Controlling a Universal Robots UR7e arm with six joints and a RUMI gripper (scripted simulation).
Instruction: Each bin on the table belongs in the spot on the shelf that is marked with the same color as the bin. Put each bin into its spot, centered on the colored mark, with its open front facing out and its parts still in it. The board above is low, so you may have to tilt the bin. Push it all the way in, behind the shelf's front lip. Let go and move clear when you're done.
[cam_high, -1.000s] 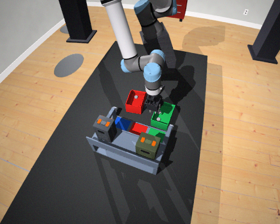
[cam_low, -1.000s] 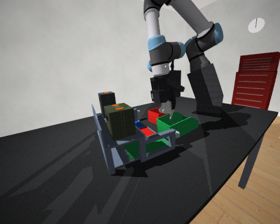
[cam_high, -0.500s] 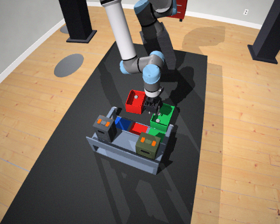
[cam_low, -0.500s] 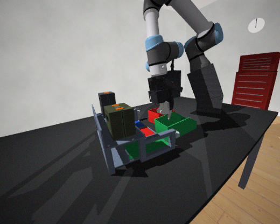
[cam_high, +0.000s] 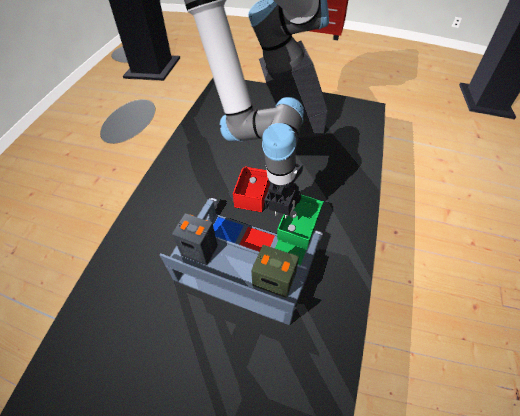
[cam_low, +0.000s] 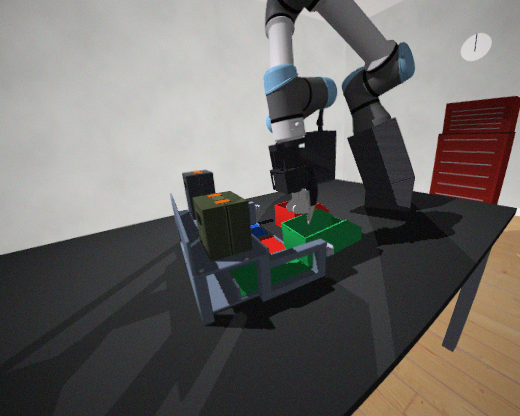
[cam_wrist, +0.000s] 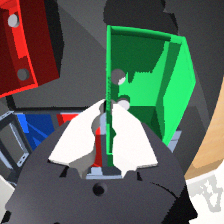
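My gripper (cam_high: 286, 211) (cam_low: 304, 210) (cam_wrist: 107, 100) is shut on the left side wall of the green bin (cam_high: 294, 237) (cam_low: 322, 232) (cam_wrist: 150, 65). The bin is at the right end of the grey shelf (cam_high: 235, 292) (cam_low: 200, 280), its front end over the shelf's lip, above the green mark (cam_high: 290, 248) (cam_low: 250, 277). Small grey parts (cam_high: 291, 228) (cam_wrist: 118, 76) lie in it. The red bin (cam_high: 250, 192) (cam_low: 282, 212) (cam_wrist: 25, 45) stands on the table behind the shelf, with grey parts inside. A blue mark (cam_high: 227, 231) (cam_wrist: 37, 125) and a red mark (cam_high: 257, 237) (cam_low: 272, 244) show on the lower shelf.
A dark grey box (cam_high: 194, 239) (cam_low: 198, 185) and an olive box (cam_high: 274, 270) (cam_low: 222, 222), both with orange clips, stand on the shelf's top board. A red cabinet (cam_low: 475, 150) stands behind the table.
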